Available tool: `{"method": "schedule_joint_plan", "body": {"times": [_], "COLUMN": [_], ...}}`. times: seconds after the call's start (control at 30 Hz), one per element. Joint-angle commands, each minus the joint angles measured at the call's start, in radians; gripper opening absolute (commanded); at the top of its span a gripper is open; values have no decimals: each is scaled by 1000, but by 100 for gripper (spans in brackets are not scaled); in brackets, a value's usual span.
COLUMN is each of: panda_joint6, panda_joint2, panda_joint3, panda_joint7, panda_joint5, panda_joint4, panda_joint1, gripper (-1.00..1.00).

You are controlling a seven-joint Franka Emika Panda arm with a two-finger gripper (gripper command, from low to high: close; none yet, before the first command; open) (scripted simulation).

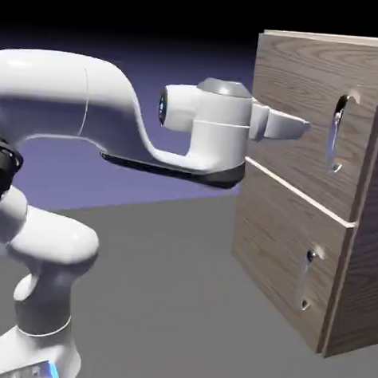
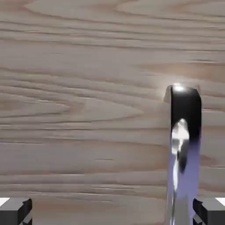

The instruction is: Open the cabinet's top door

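The cabinet (image 1: 362, 262) stands at the exterior view's right, light-brown wood grain, both front doors shut flush. The top door (image 1: 301, 69) carries a long curved silver handle (image 1: 337, 133). My gripper (image 1: 299, 127) points straight at this door, level with the handle and a short way to the left of it. In the hand view the door's wood (image 2: 88, 110) fills the picture. There the shiny handle (image 2: 182, 149) runs down to the bottom edge, just inside the right fingertip (image 2: 212, 211). The left fingertip (image 2: 15, 211) is far off, so my gripper (image 2: 112, 214) is open and holds nothing.
The lower door (image 1: 280, 239) has a small straight handle (image 1: 307, 278) below the top door. The grey table (image 1: 176, 295) stretches between the robot's base and the cabinet. My white arm (image 1: 71, 95) spans the exterior view's left half.
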Motion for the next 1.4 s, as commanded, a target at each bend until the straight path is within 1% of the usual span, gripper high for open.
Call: {"method": "schedule_joint_plan", "body": {"times": [0.0, 0.27, 0.33, 0.53, 0.57, 0.6, 0.77, 0.97, 1.17, 1.37], "panda_joint6": [-2, -14, -15, -29, -29, -29, -107, -214, -348, -502], "panda_joint2": [-4, -38, -39, 22, 22, 22, 36, 6, -79, -195], "panda_joint3": [-16, -146, -149, -285, -285, -285, -144, 49, 265, 483], "panda_joint7": [33, 300, 305, 318, 318, 318, 307, 246, 152, 55], "panda_joint5": [-44, -391, -398, -418, -418, -418, -333, -185, 19, 262], "panda_joint4": [9, 82, 84, 223, 223, 223, 91, -78, -258, -414], "panda_joint1": [15, 137, 139, 334, 334, 334, 153, -65, -263, -390], "gripper": [0, 0, 0, 0, -100, -100, -100, -100, -100, -100]}}
